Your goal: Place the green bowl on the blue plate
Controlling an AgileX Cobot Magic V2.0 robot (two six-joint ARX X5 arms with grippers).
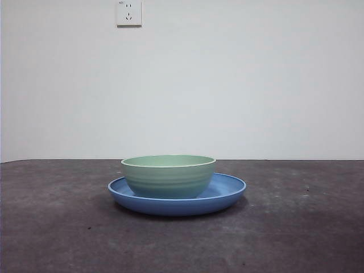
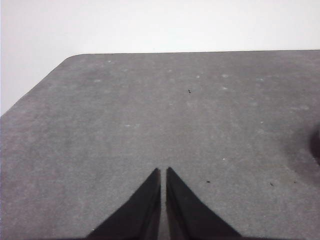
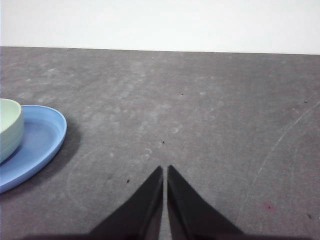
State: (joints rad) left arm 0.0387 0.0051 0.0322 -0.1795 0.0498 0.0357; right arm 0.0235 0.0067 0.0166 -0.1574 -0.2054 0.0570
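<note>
And there it sits: the green bowl [image 1: 169,176] rests upright inside the blue plate [image 1: 227,193], a little off-centre toward one side of the plate in the front view, so the placing looks done to me, with nothing left but for the arms to stay clear. The right end effector [image 3: 165,172] hangs low over the bare grey surface [image 3: 210,125], jaws pinched almost together and holding nothing; plate and bowl lie well off to its side, apart from it, only their edge peeking into its wrist view. The left end effector [image 2: 163,174] is likewise nearly closed and empty, with only open surface ahead of it and neither dish in its sight. As for writing: none on bowl or plate, and the white wall socket [image 1: 129,12] carries a tiny mark too small to read.
</note>
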